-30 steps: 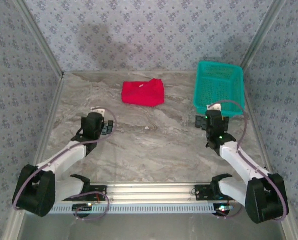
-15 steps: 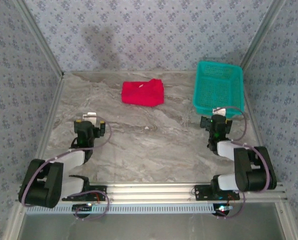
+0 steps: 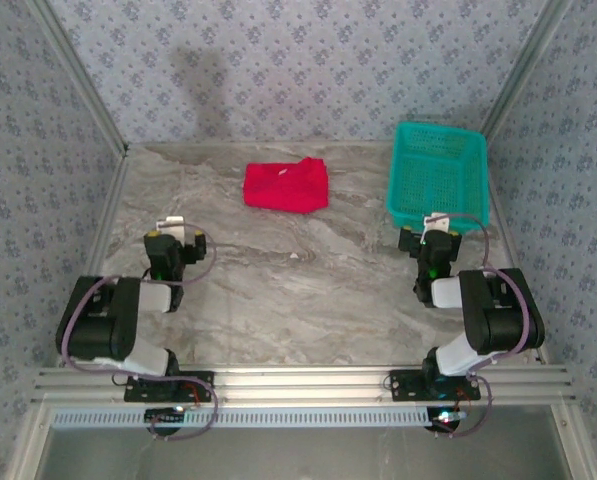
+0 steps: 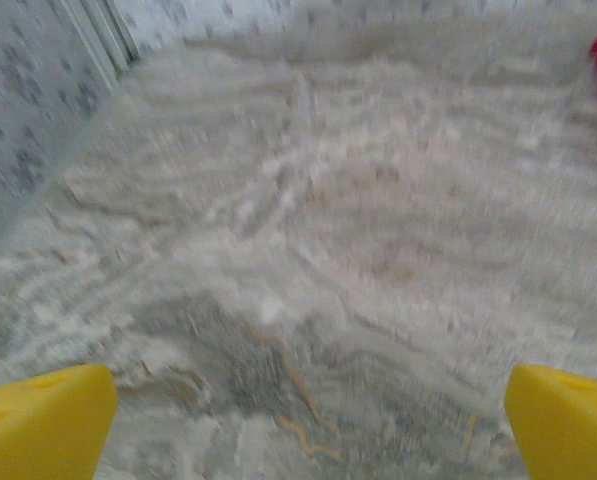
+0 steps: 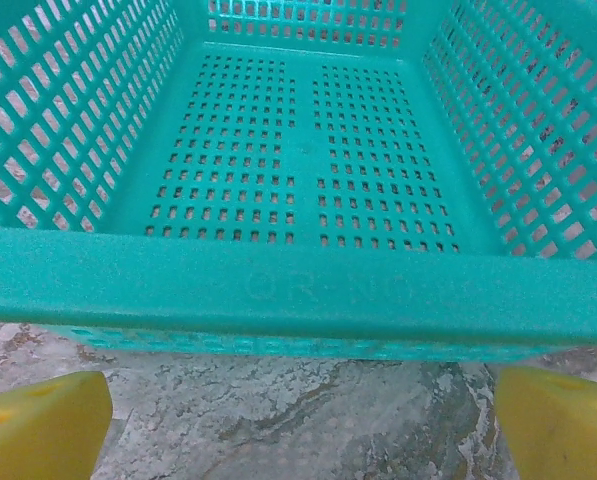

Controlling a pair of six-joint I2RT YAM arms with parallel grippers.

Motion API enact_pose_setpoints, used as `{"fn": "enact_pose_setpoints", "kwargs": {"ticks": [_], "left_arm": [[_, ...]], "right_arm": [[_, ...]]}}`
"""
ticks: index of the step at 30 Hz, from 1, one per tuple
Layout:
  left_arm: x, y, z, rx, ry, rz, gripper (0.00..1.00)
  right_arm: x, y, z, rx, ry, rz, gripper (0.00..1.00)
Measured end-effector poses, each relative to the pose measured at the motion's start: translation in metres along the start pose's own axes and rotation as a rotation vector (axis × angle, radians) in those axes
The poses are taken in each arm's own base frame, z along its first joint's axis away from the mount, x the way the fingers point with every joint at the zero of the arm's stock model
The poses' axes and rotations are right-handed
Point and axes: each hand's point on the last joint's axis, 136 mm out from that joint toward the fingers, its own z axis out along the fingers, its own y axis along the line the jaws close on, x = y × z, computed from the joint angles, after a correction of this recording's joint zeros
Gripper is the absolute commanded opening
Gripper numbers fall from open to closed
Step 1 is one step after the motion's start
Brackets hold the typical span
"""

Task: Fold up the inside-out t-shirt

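My left gripper (image 3: pixel 170 228) and right gripper (image 3: pixel 440 222) sit tucked near their bases, both spread wide and empty. The inside-out t-shirt (image 3: pixel 285 186) lies as a compact bundle at the far centre of the table (image 3: pixel 308 290), well apart from them. Folding looks finished; any tidying calls for a long forward reach.

Red t-shirt (image 3: pixel 285 186) folded compact, flat on table's far middle; tag seemingly visible.
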Motion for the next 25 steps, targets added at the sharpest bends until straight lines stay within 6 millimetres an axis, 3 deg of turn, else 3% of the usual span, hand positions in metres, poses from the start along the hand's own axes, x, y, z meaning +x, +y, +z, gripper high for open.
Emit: {"fn": "enact_pose_setpoints", "kwargs": {"ticks": [2,11,25], "left_arm": [[0.007,0.001,0.002,-0.002,0.022,-0.002,1.00],[-0.012,0.004,0.008,-0.018,-0.017,-0.035,1.00],[-0.010,0.007,0.012,0.012,0.008,-0.062,1.00]], "right_arm": [[-0.002,0.001,0.000,-0.002,-0.007,0.000,1.00],[-0.003,0.001,0.000,-0.002,-0.013,-0.005,1.00],[-0.003,0.001,0.000,-0.002,-0.014,-0.004,1.00]]}}
